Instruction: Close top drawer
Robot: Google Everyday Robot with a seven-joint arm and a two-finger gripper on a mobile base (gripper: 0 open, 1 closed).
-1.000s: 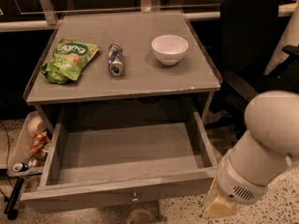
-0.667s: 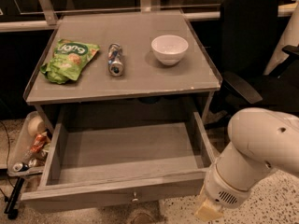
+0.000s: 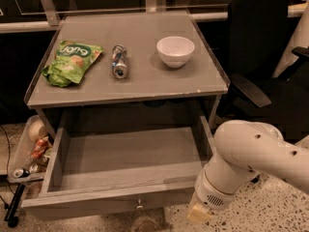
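Note:
The top drawer is a wide grey wooden box pulled fully out from under the table top; it is empty inside. Its front panel runs along the bottom of the view, with a small round metal knob at its centre. My white arm comes in from the right. The gripper is at the arm's end, in front of the right part of the drawer front, low near the floor. Its pale fingers show, closed and pointing down, just above the frame edge.
On the grey table top lie a green snack bag, a crushed can and a white bowl. A black office chair stands to the right. A tray of rubbish sits low on the left. The floor is speckled.
My arm has swung left and down, bringing the gripper closer to the right end of the drawer front. The drawer has not moved.

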